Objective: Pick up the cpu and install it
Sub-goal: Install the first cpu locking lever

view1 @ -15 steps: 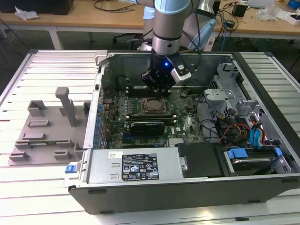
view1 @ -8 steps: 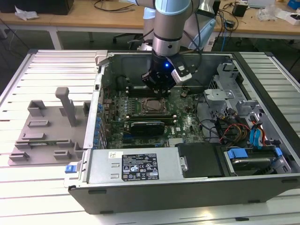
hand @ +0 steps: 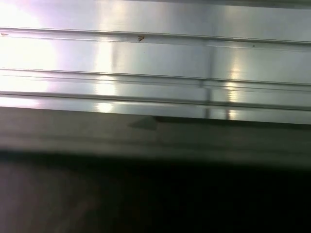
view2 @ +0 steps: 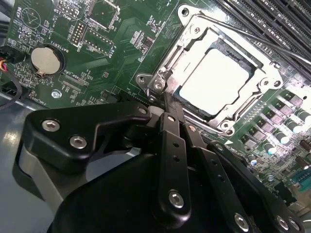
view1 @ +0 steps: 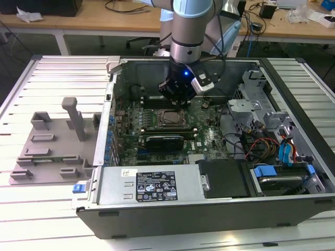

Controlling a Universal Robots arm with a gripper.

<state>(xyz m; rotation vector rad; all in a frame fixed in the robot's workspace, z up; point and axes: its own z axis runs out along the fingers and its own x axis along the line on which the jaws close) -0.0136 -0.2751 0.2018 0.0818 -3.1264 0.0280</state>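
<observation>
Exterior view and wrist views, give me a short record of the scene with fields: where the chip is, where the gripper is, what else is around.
setting: open computer case lying on a slatted table
chip: cpu with pale metal top, lying flat inside the socket frame on the motherboard
gripper: gripper inside the case, just beside the socket frame's corner, holding nothing
gripper in exterior view: above the motherboard, near the socket
other: grey plastic tray with upright posts on the table, at the exterior view's left of the case
</observation>
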